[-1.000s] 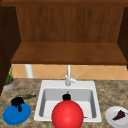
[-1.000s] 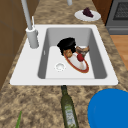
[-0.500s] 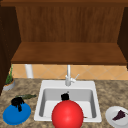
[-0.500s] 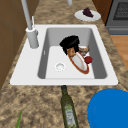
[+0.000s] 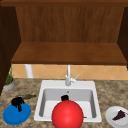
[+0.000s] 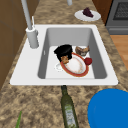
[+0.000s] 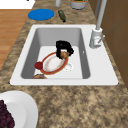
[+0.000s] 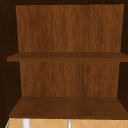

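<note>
My right hand [image 5: 65,97] is low in the white sink [image 5: 41,100], at a tilted plate [image 5: 67,115], behind a large red ball in the front view. From the left side, the hand [image 6: 63,51] curls over the far rim of the plate [image 6: 76,66], which is white inside with a red rim. A small brown piece [image 6: 65,59] sits at the hand's fingertips. In the right side view, the hand [image 7: 63,47] and the plate [image 7: 52,63] stand the same way. A small red ball [image 6: 88,60] and a brown lump [image 6: 82,50] lie beside the plate. My left hand [image 5: 17,102] hangs relaxed over a blue plate [image 5: 16,115].
A green bottle [image 6: 68,108] lies on the counter between the sink and the blue plate. A white plate with a dark slice [image 5: 117,116] sits to the sink's right. The faucet [image 5: 68,77] stands behind the basin, a potted plant [image 5: 8,82] at far left, wooden shelves [image 8: 67,107] above.
My right hand and the red-rimmed plate have sunk a little in the sink. The left hand has not moved.
</note>
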You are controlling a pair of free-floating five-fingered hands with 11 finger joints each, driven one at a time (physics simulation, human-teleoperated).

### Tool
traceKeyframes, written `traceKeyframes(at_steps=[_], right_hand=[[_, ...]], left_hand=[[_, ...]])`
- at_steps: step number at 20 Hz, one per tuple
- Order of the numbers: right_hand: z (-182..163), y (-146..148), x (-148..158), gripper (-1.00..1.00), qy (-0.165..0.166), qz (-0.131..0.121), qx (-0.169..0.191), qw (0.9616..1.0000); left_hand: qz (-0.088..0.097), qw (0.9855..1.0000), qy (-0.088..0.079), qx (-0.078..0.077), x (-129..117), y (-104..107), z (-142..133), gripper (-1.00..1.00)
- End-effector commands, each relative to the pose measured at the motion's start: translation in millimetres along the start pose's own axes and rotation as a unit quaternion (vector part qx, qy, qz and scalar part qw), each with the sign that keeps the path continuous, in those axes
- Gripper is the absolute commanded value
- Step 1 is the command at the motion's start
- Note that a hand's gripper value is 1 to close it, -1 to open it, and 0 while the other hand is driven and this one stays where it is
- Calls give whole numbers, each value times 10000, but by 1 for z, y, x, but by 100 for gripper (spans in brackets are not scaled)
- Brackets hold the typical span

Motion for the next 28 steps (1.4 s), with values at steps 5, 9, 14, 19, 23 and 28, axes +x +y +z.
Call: traceKeyframes(at_steps=[5, 9, 14, 19, 23, 28], right_hand=[[-32, 59, 8, 100, 55, -39, 4, 10000], [-26, 68, 7, 100, -4, -127, -80, 9999], [6, 25, -4, 100, -166, -340, -94, 9992], [56, 2, -6, 100, -67, -389, -68, 9992], [92, -21, -8, 100, -78, -416, -84, 9991], [130, -44, -18, 100, -71, -568, -166, 9982]], left_hand=[[0, 10000, 0, 0, 0, 0, 0, 0], [0, 10000, 0, 0, 0, 0, 0, 0], [0, 10000, 0, 0, 0, 0, 0, 0], [0, 10000, 0, 0, 0, 0, 0, 0], [0, 10000, 0, 0, 0, 0, 0, 0], [0, 10000, 0, 0, 0, 0, 0, 0]])
